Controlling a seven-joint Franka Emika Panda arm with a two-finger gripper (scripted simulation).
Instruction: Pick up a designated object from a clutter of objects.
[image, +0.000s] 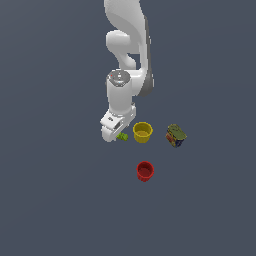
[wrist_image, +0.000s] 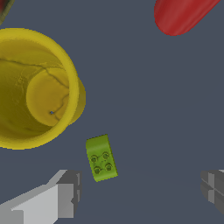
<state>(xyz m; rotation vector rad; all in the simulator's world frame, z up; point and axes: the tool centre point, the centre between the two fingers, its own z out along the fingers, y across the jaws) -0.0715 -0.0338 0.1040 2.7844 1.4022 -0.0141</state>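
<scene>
The lime-green block (image: 122, 136) lies on the floor just to the exterior view's left of the yellow cup (image: 143, 132). In the wrist view the block (wrist_image: 101, 157) shows studs on one face and lies between the two grey fingers (wrist_image: 61, 197), nearer that one. My gripper (image: 113, 133) hangs low over the block, open and empty, and its middle shows in the wrist view (wrist_image: 140, 192). The block touches neither finger. The red cup (image: 145, 170) and the olive patterned box (image: 176, 135) stand apart.
The yellow cup (wrist_image: 35, 87) stands upright very close to the block. The red cup (wrist_image: 179, 15) shows at the wrist view's edge. A sliver of the box (wrist_image: 3, 6) shows in its corner. The floor is plain dark grey.
</scene>
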